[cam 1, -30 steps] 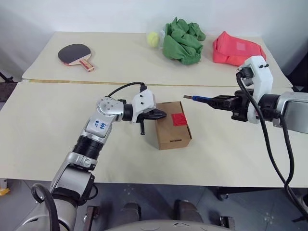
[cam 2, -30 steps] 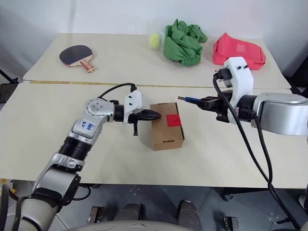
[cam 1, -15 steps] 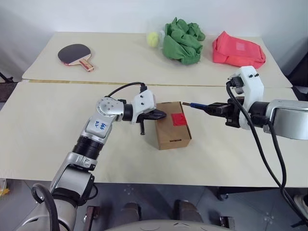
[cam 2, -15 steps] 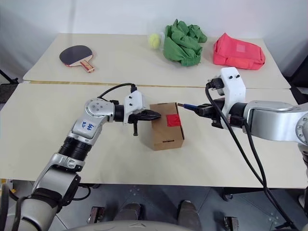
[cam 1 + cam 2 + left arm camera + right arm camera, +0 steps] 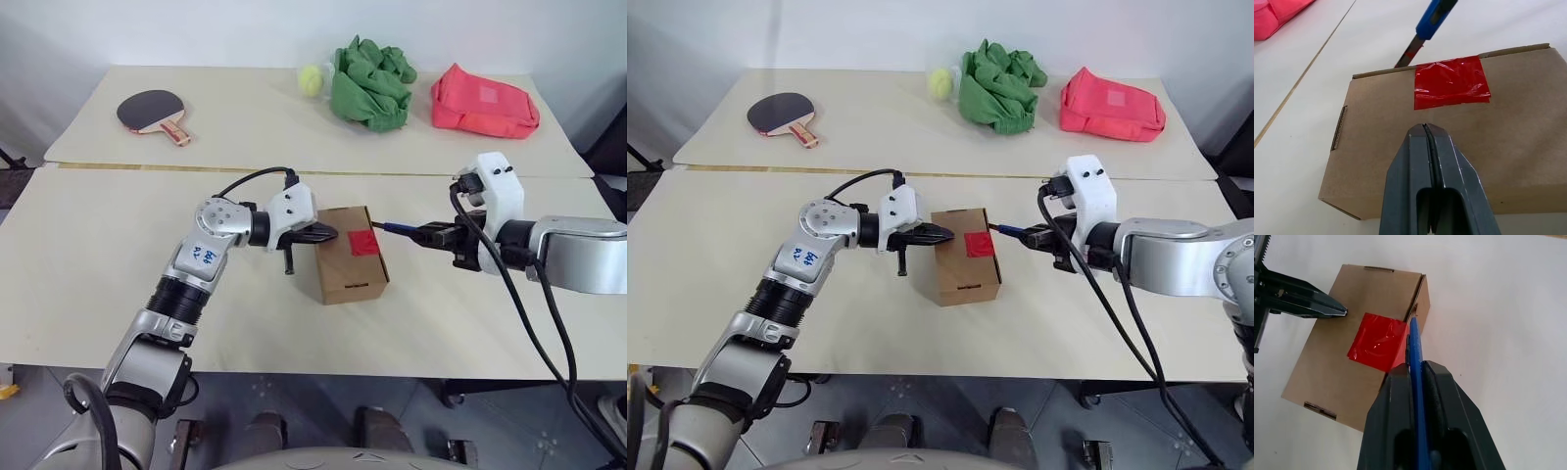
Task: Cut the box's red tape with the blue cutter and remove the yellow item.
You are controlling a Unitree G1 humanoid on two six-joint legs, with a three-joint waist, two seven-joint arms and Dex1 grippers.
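Taking the small brown cardboard box (image 5: 351, 254) as the landmark and reading from the left: the left gripper (image 5: 328, 234), its two black fingers pressed together on nothing, rests its tips against the box's top face near the left edge, apparently steadying it, and it has not shifted over the last second. The square of glossy red tape (image 5: 364, 242) sits on the top face toward the right edge, folding over it. To the right of the box, the right gripper (image 5: 438, 235), clamped on the thin blue cutter (image 5: 1416, 357), has sunk and slid toward the box, so the cutter's dark tip now sits at the box's right edge beside the tape. That puts the blade about ready to start cutting; the box is still sealed.
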